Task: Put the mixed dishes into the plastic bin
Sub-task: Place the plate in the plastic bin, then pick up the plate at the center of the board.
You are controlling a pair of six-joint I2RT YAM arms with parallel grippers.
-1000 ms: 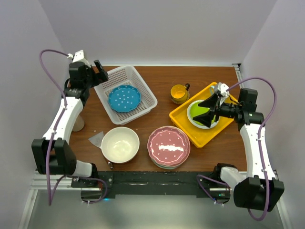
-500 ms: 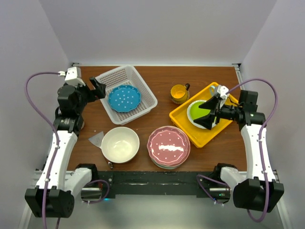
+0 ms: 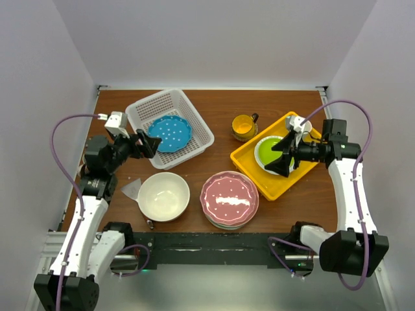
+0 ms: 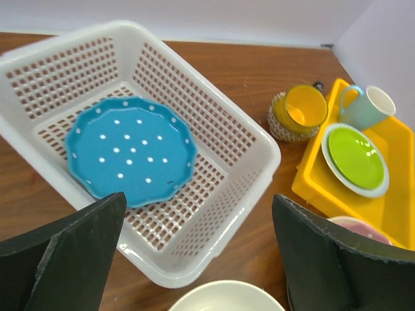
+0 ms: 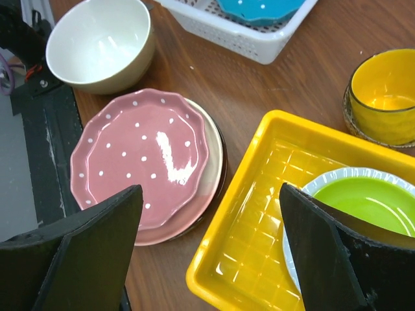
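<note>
Blue plate lies in the plastic bin at the worktop's far-left corner. Left gripper and right gripper both hang with jaws spread, empty. The pink dotted plate tops a stack, seemingly two more pieces beneath, at the near edge: glazed, slippery, breakable, best pinched at its rim.

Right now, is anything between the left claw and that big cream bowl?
Yes, the white bin's near corner. The open left gripper hovers at the near rim of the white bin; that corner lies between it and the cream bowl.
</note>
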